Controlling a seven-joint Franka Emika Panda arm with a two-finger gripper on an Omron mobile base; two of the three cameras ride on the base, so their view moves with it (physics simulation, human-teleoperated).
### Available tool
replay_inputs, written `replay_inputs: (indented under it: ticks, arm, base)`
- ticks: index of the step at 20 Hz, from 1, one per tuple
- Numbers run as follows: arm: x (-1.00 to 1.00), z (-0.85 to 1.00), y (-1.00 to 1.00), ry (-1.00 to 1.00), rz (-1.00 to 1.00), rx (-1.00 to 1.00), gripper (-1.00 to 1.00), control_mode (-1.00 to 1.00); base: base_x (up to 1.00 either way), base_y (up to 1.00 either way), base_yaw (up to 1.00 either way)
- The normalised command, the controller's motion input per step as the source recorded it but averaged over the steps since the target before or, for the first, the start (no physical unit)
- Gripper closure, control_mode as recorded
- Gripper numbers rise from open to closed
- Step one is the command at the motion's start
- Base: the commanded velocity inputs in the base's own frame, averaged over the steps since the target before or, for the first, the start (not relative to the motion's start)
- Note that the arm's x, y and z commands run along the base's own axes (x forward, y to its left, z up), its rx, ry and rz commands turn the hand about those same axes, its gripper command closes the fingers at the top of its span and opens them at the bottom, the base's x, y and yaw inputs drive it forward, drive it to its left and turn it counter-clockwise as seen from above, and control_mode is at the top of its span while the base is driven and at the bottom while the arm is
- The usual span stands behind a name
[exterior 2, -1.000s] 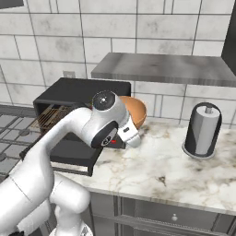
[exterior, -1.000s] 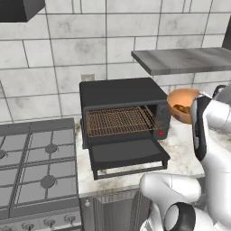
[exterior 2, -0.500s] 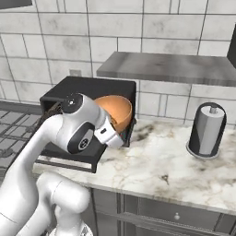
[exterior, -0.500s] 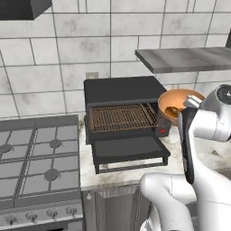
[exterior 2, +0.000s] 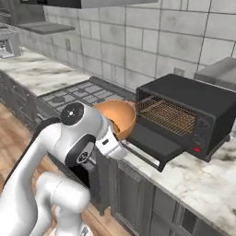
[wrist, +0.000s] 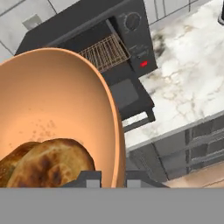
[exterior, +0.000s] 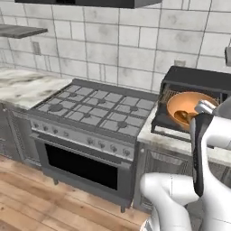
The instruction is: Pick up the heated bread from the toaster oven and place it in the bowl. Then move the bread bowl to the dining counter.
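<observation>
Since half a second ago both base views are swinging left, so a gas stove [exterior: 94,113] with grey cast grates is now filling the left base view and the toaster oven [exterior: 194,101] is sliding to its far right edge; the camera is moving, not the appliances. Held up off the counter, the bowl [exterior: 189,108] is riding with the arm in front of the oven's dropped door. It is round, glossy and orange-brown, tilted so its smooth inside faces the hand camera. Inside it the bread [wrist: 46,164] is lying low against the wall, a small bun with a golden crust mottled with darker toasted patches. At the bottom of the hand view the gripper [wrist: 109,180] is pinching the bowl's thin rim, one dark finger on each side of it. Behind the bowl the toaster oven is standing black and boxy, its coppery wire rack [exterior 2: 168,115] bare, a small red button [exterior 2: 197,149] glowing on its right panel, on a white marble-look counter [exterior 2: 203,177] with grey veining.
</observation>
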Motion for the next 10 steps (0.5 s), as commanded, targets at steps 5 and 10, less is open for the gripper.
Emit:
replay_inputs:
  ticks: [5,10]
  arm:
    - [0.00,0.00,0.00,0.00,0.00,0.00,1.00,1.00]
    - [0.00,0.00,0.00,0.00,0.00,0.00,1.00,1.00]
  base:
    - [-0.04,0.00,1.00]
    - [0.00,0.22,0.96]
